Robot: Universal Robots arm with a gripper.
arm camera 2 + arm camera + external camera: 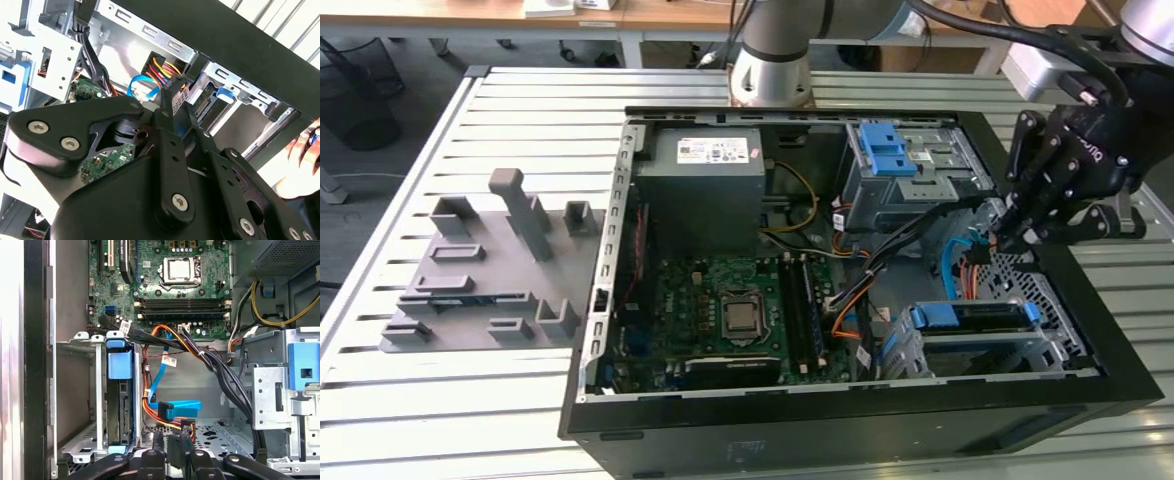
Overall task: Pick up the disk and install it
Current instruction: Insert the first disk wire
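The disk (970,318) sits in the metal bay at the case's front corner, on the exterior view's right, its blue bracket facing up. In the first wrist view the disk (120,390) stands on edge inside that bay. My gripper (1014,238) hangs inside the open computer case (854,425), beside the bay and apart from the disk. Its fingers are shut on a black cable connector (177,447) with red, yellow and orange wires, next to a blue flat cable (182,406). In the second wrist view the gripper (167,100) meets the same bundle of wires.
A grey power supply box (707,165) and a cage with blue latches (894,160) fill the back of the case, with the motherboard (734,300) in the middle. A grey fixture (480,270) lies on the slatted table. A person's hand (300,150) shows past the case wall.
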